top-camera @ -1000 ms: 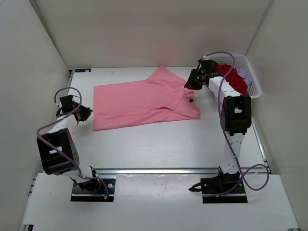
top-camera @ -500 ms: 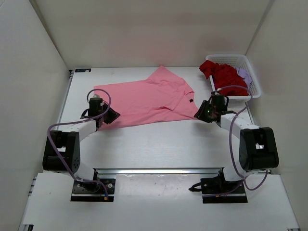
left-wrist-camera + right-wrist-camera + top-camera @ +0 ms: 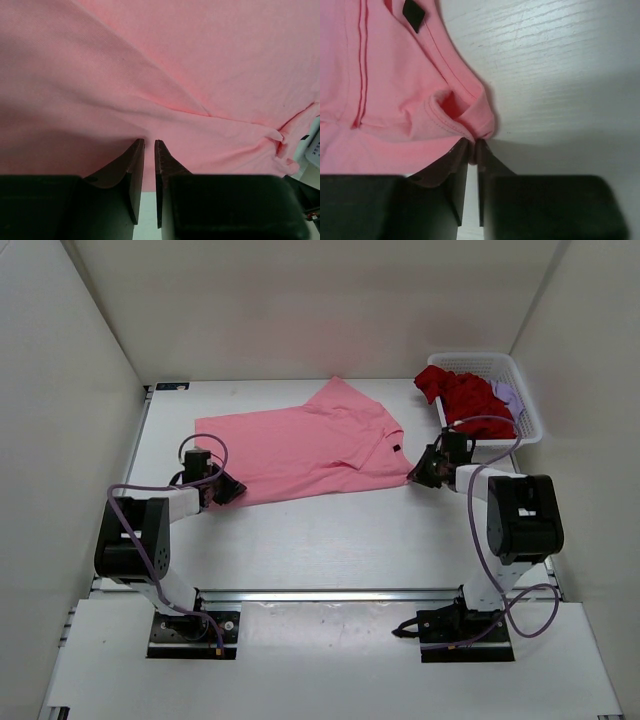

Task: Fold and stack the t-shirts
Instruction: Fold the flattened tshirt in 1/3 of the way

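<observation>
Left arm point(image 3: 128, 540), right arm point(image 3: 520, 515): white links, boxy black joint housings, flat black base plates point(image 3: 190, 632). A thin lavender cable point(image 3: 485, 420) loops loosely along each arm. Left gripper point(image 3: 149, 150), right gripper point(image 3: 472, 150): matte black, two flat tapered fingers point(image 3: 134, 172) on blocky black carriers; no markings legible.

The top view looks down from 6 o'clock over the whole table point(image 3: 330, 530). Both wrist views press close on the pink shirt point(image 3: 290, 450), shared by all.
</observation>
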